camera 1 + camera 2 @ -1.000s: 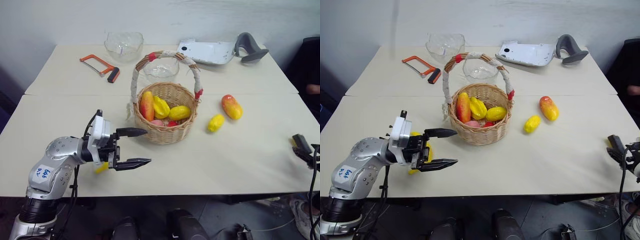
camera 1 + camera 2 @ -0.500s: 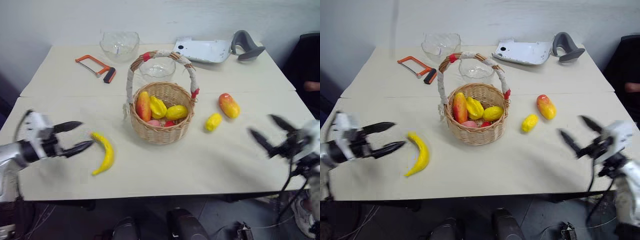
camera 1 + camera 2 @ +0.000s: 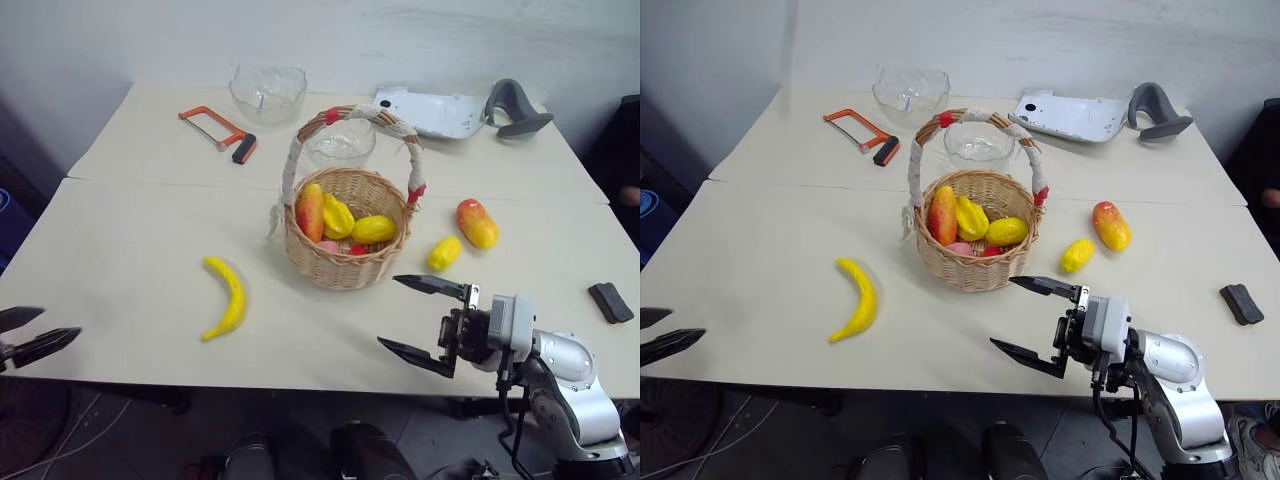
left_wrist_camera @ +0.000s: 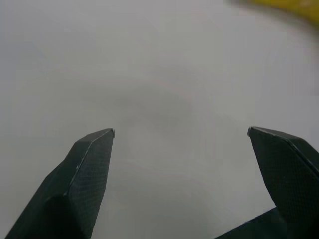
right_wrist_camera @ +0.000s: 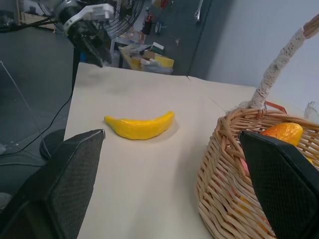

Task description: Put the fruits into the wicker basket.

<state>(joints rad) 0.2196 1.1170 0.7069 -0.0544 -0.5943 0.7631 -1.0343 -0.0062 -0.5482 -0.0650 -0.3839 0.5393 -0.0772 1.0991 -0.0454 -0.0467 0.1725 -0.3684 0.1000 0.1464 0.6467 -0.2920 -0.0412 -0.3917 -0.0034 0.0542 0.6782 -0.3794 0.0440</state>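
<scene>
The wicker basket [image 3: 345, 268] stands mid-table and holds a red-orange fruit [image 3: 310, 211] and yellow fruits [image 3: 373, 229]. On the table to its left lies a banana [image 3: 228, 297]. A small lemon [image 3: 443, 253] and a mango [image 3: 477, 222] rest to the right of the basket. My right gripper [image 3: 388, 311] is open in front of the basket, pointing left; its wrist view looks past the basket [image 5: 234, 164] at the banana [image 5: 139, 125]. At the table's near left edge, well left of the banana, my left gripper [image 3: 60, 322] is open and empty.
An orange hacksaw [image 3: 215, 133] and a glass bowl [image 3: 267, 92] are at the back left. A second glass bowl [image 3: 340, 142] stands behind the basket. A white device [image 3: 435, 112] with a grey handle lies at the back right. A black block [image 3: 609, 301] sits near the right edge.
My left gripper drew away from the banana to the table's left edge. My right gripper swung in from the right edge to the front of the basket and turned leftward. The camera shifted.
</scene>
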